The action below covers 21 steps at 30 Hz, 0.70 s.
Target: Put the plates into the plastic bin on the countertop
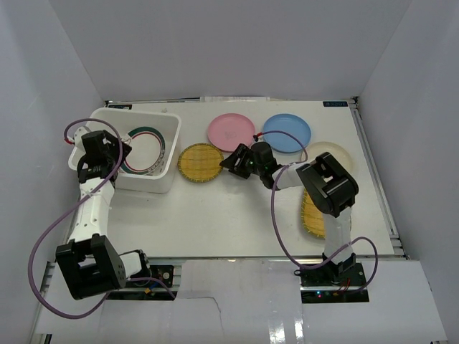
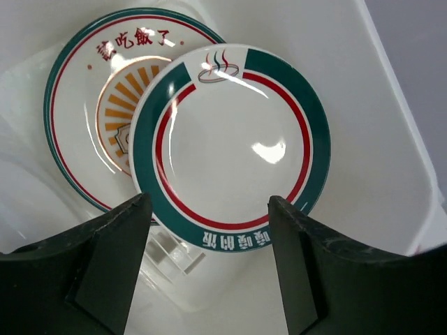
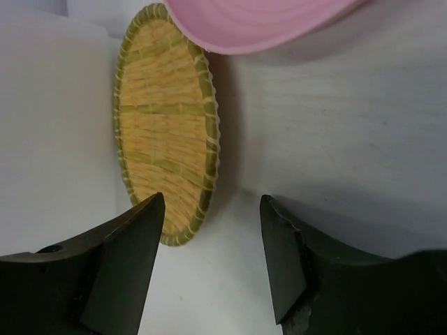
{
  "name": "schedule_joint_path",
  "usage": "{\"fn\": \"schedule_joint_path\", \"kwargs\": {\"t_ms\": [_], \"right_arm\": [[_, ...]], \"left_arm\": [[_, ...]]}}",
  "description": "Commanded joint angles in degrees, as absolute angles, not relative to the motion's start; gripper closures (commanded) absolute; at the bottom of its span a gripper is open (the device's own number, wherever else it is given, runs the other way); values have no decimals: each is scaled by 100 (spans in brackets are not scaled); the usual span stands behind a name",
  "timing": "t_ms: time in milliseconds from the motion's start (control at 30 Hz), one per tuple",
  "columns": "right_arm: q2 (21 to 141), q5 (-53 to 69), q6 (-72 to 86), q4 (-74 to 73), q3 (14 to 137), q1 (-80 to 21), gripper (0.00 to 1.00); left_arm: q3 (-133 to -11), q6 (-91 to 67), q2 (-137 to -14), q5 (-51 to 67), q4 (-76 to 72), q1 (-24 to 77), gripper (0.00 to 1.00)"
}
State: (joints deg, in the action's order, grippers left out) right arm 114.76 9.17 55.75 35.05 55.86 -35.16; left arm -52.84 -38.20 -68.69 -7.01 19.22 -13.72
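The white plastic bin (image 1: pixel 169 140) stands at the countertop's (image 1: pixel 229 215) left. In it a green-and-red-rimmed plate (image 2: pixel 230 139) lies partly over an orange-sunburst plate (image 2: pixel 87 118). My left gripper (image 1: pixel 120 155) hangs open and empty over the bin (image 2: pixel 391 174), above the plates' near edge (image 2: pixel 209 209). My right gripper (image 1: pixel 228 163) is open and empty just right of the round yellow woven plate (image 1: pixel 200 163). In the right wrist view it (image 3: pixel 211 206) sits low beside that plate (image 3: pixel 164 125), with the pink plate (image 3: pixel 258 21) beyond.
The pink plate (image 1: pixel 232 131) and a blue plate (image 1: pixel 287 132) lie at the back. A cream plate (image 1: pixel 337 152) and a second yellow woven plate (image 1: pixel 309 215) lie partly hidden under my right arm. White walls close in the sides and back.
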Motion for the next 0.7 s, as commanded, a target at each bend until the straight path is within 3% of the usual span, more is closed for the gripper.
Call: {"fn": "schedule_joint_path", "kwargs": {"t_ms": [0, 200, 233, 367, 667], "right_arm": [[11925, 607, 6081, 3569, 5976, -3682, 37], [12392, 457, 6547, 3621, 6284, -3771, 55], [12419, 466, 6591, 3691, 6284, -3779, 70], [12227, 562, 6654, 4077, 5969, -3788, 92], [9583, 1063, 6188, 5238, 3026, -3718, 92]], "left_arm": [[-5221, -3762, -6610, -475, 1784, -1397, 20], [-5212, -3586, -5829, 839, 1810, -1363, 11], [-5238, -3560, -5723, 1044, 1819, -1336, 10], [-5352, -3498, -5292, 1669, 2152, -1020, 9], [-5116, -2813, -5124, 3584, 2944, -388, 12]]}}
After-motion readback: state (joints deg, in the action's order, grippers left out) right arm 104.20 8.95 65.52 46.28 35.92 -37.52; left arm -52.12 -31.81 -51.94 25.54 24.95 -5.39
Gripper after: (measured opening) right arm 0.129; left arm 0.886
